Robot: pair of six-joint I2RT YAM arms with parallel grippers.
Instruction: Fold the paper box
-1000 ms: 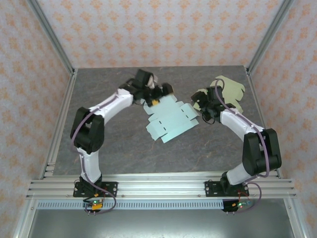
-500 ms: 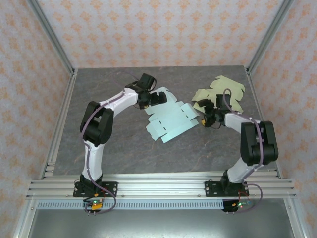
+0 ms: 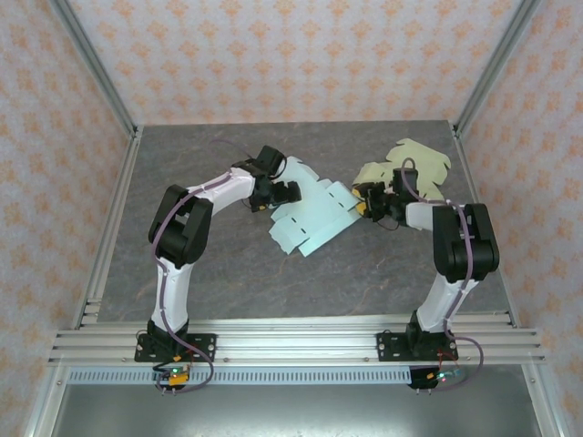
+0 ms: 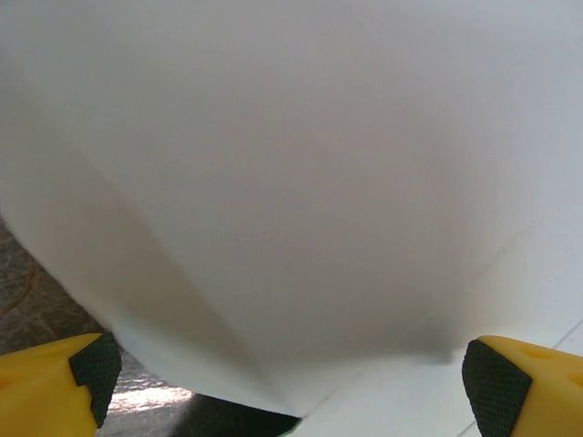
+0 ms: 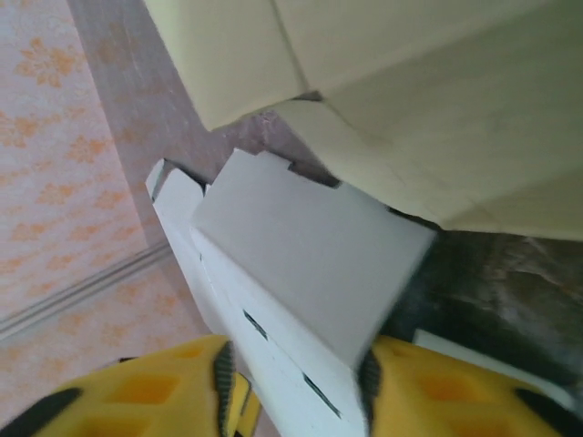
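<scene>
The left gripper (image 3: 281,192) stood wide open at the far-left edge of the paper box (image 3: 310,223), its pads (image 4: 91,364) on either side of a raised panel but gripping nothing, probably poised to steady that side. The box, a pale blue blank still mostly flat, lay mid-table (image 3: 228,273) between the arms. At its right edge the right gripper (image 5: 296,382) was drawn narrow on a flap, pinching it, seemingly to turn it up along its crease. A yellow blank (image 3: 414,166) lay spare at the far right.
</scene>
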